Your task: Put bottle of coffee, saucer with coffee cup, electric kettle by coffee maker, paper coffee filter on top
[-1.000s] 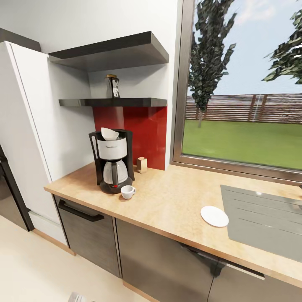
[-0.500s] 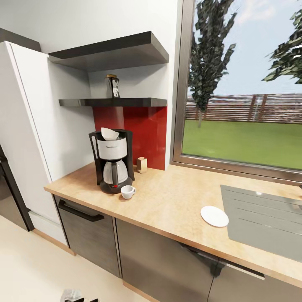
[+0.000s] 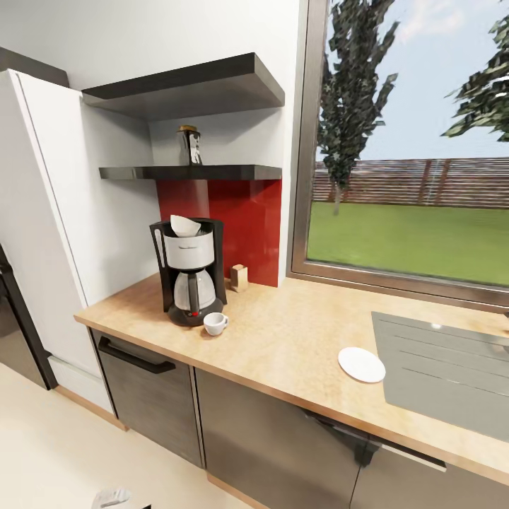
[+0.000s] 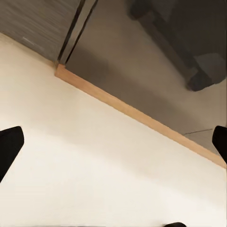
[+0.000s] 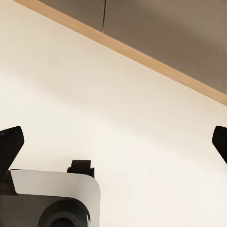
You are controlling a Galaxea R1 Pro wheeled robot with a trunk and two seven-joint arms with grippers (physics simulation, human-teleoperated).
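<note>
Coffee maker (image 3: 188,272) upright near the left end of the countertop (image 3: 297,346), toward the back edge — black frame, white-silver upper body, glass carafe with a black handle, small red switch at the base. Paper filter (image 3: 185,225) seated in its top, white, folded, upper edge pointed. Cup (image 3: 215,323) just in front of the maker's base toward the front edge, small, white, rounded, handle turned right, sitting on bare wood. Saucer (image 3: 361,365) well apart from it, flat, round and white, near the front edge just beside the left rim of the steel sink (image 3: 442,375). Small tan box (image 3: 239,278) by the red backsplash (image 3: 240,219), just right of the maker. Coffee bottle (image 3: 189,146) up on the lower shelf (image 3: 191,172) — dark jar, golden-brown lid, upright, left of the board's middle. Second, thicker shelf (image 3: 187,87) above it. White tall cabinet (image 3: 49,212) flanking the left end; window (image 3: 410,148) onto grass and a fence behind the sink.

Left gripper (image 4: 113,144) spread wide, black fingertips (image 4: 9,146) at opposite sides of its wrist view, nothing between them; pale floor (image 4: 94,170) and a dark grey cabinet front (image 4: 142,61) with a wood-coloured kickboard beyond. Right gripper (image 5: 113,142) likewise wide and empty over the floor, part of the robot's grey-black base (image 5: 47,198) beneath.
</note>
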